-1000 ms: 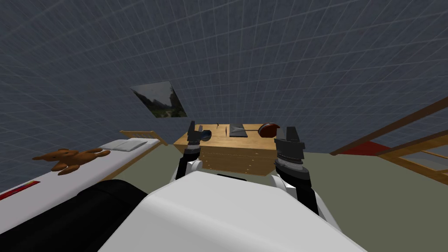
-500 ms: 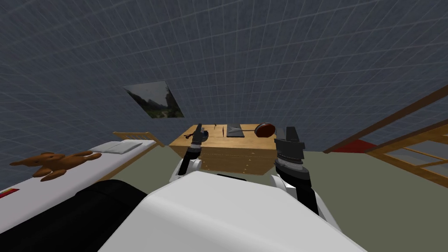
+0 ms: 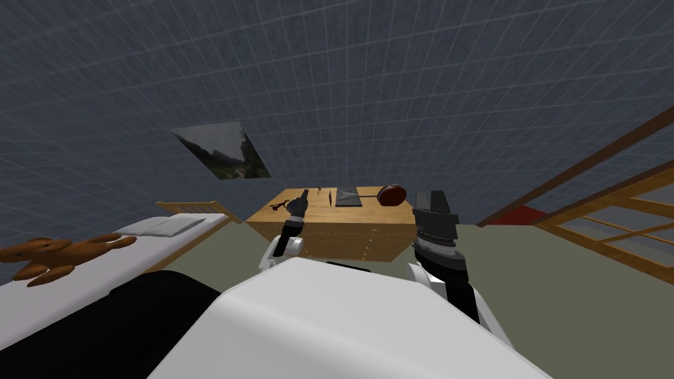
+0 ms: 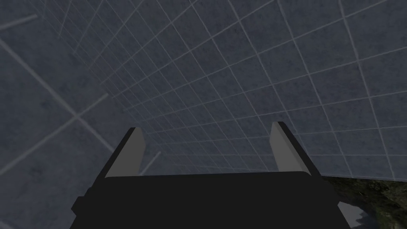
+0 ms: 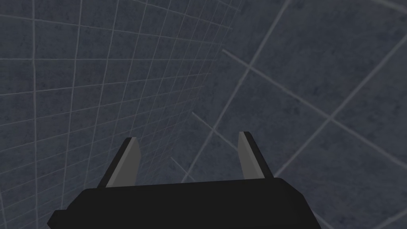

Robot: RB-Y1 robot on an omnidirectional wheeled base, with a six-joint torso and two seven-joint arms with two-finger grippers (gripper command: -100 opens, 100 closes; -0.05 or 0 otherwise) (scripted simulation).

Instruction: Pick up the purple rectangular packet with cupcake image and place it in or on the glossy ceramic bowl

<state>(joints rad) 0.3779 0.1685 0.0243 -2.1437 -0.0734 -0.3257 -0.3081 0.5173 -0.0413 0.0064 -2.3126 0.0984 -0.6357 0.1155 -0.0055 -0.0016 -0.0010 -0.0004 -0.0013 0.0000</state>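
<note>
Nothing of the task looks done yet: both pincers are empty and the robot stands short of the furniture. On the left, a bed (image 3: 85, 279) with a teddy bear (image 3: 46, 253) on it runs close along the robot's flank, so that side is tight. The left gripper (image 3: 301, 197) is raised before the wooden table (image 3: 342, 233), near its left corner, its 2 fingers (image 4: 133, 151) spread with nothing between. On the top lies a flat grey rectangle (image 3: 347, 197), too large for the packet, and no purple shows. Near it on the right sits a dark red round thing (image 3: 391, 194), not the bowl. The right gripper (image 3: 433, 196) is also spread and empty. Open floor (image 3: 526, 283) lies ahead, and wooden railings (image 3: 612, 230) hem in the far right.
</note>
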